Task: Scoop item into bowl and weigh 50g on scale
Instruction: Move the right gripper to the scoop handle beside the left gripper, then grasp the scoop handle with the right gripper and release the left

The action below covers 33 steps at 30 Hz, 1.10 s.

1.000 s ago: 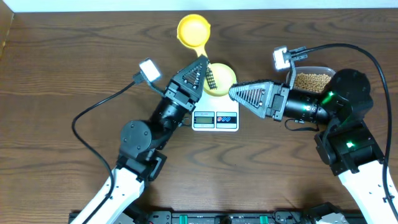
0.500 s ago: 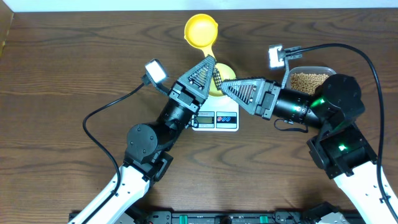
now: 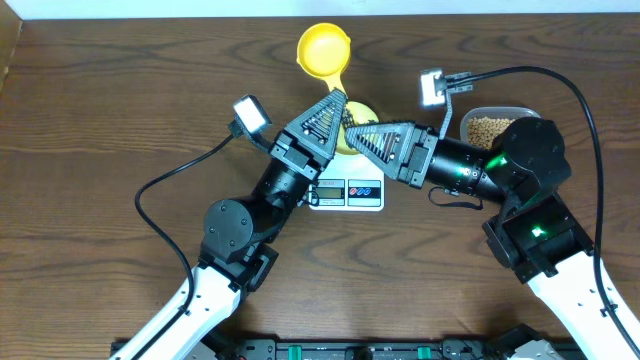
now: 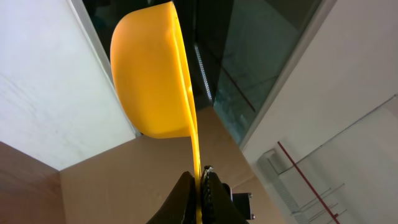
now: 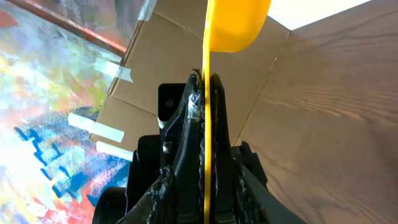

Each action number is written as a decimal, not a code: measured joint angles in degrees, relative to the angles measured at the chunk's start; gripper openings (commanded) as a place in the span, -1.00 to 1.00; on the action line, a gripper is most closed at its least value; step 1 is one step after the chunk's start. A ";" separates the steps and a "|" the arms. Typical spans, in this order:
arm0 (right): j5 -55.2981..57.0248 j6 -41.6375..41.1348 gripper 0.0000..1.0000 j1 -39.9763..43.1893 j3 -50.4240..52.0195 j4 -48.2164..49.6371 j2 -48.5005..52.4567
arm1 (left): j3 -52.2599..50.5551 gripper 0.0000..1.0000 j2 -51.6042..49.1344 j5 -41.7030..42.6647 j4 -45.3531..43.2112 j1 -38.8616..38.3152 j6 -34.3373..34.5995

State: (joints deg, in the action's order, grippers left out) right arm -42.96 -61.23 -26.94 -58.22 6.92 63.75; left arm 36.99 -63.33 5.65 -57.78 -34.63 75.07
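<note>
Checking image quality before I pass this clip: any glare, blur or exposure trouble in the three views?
Overhead: evenly lit and sharp, though the scale display is too small to read. Left wrist: the scoop is clear, the white wall behind it bright, reflections on the dark glass. Right wrist: the scoop's handle is edge-on and sharp, the table grain clear, the painted background soft.

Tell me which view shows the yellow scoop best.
Overhead. The yellow scoop is in frame whole, with the inside of its cup and its handle both visible. The left wrist view sees it edge-on, its handle pinched in the left gripper. The right wrist view is also edge-on, and the cup is cropped at the top.
</note>
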 measured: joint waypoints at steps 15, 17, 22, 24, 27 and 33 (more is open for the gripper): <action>1.03 -0.02 -0.98 -0.09 0.00 0.00 0.04 | 0.00 -0.85 0.00 0.00 -0.20 0.00 0.13; 1.05 -0.02 -0.97 -0.09 0.00 0.00 0.07 | 0.00 -0.73 0.00 0.00 -0.20 0.00 0.15; 1.14 0.17 -0.97 -0.09 0.00 0.02 0.07 | 0.00 0.19 0.00 0.00 0.07 -0.04 0.31; 1.36 1.05 -0.97 0.09 0.00 0.00 0.07 | 0.00 0.29 0.00 0.02 1.33 -0.04 0.46; 1.44 2.62 -0.97 1.03 0.00 -0.17 0.11 | 0.00 0.44 0.00 0.00 4.98 -0.09 0.15; 1.55 6.19 -0.97 6.45 -0.07 -6.71 0.17 | 0.02 0.57 0.07 0.02 10.99 -0.09 -5.95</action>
State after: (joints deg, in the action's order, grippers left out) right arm -41.41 -55.05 -20.49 -58.28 0.21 63.92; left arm 37.01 -63.26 5.67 -46.78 -34.72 69.12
